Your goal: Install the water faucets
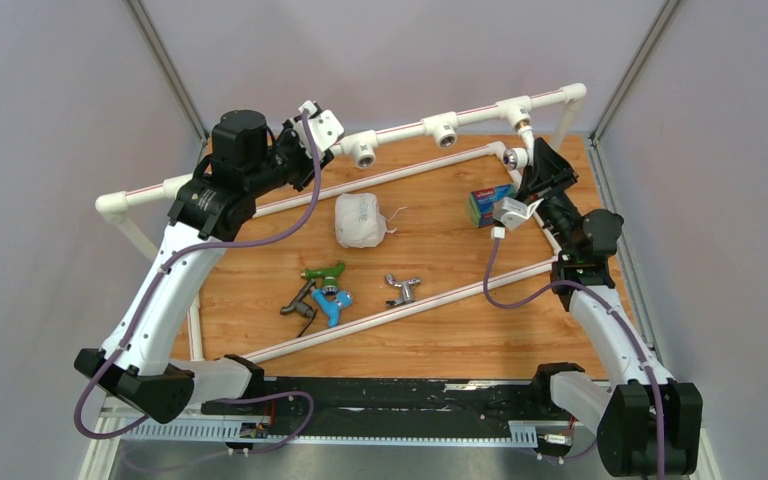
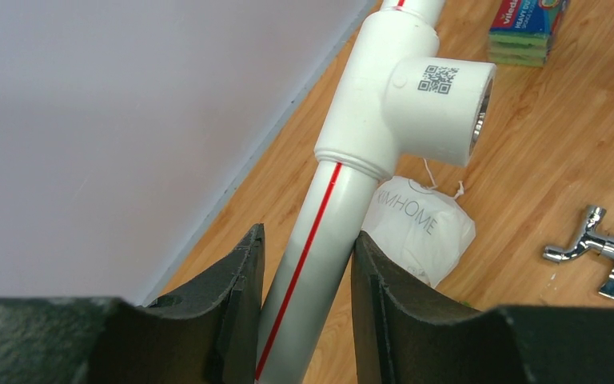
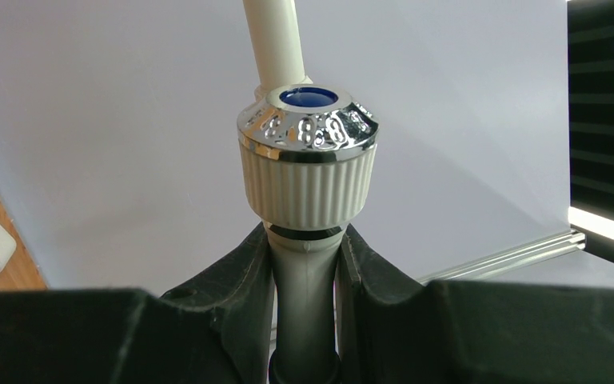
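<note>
At the rear, left arm stretches up, jaws clamped round the white pipe; right arm reaches the far corner, jaws gripping the white faucet; green faucet, blue faucet, dark grey faucet, chrome faucet lie on the tabletop.

Of the white faucet we see only knob and stem; the rest is hidden between the right fingers and cut by the bottom edge. Left wrist view: pipe runs off the bottom, sponge pack cropped at top, chrome faucet clipped at right. Toward the front edge of the bench, the dark grey faucet is too small to tell its handle.
</note>
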Motion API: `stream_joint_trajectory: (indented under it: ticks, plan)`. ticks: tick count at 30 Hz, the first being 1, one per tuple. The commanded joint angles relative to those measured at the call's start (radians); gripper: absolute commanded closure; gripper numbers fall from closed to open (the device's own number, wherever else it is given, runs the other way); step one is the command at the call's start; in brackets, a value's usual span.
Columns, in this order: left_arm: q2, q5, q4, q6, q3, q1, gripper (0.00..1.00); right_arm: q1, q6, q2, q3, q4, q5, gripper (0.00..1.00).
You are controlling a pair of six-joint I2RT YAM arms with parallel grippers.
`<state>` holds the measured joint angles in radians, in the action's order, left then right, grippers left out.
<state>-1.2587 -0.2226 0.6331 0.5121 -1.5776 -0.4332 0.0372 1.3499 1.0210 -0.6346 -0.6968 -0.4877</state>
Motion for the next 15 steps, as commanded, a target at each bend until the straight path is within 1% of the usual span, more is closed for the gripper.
stream_joint_trajectory:
  ticks: [1,5,10,15]
  plan:
    - [0.039,0.002,0.077,-0.196,0.019,0.002,1.00,0.000,0.020,0.013,-0.008,-0.024,0.006,1.00]
    - [0.041,-0.015,0.080,-0.188,0.027,0.002,1.00,0.001,0.028,0.005,-0.031,0.019,-0.012,1.00]
    - [0.048,-0.029,0.086,-0.182,0.028,0.002,1.00,0.000,0.081,0.007,-0.086,0.137,0.005,1.00]
    - [0.062,-0.054,0.093,-0.173,0.039,0.002,1.00,-0.008,0.107,0.017,-0.097,0.154,0.012,1.00]
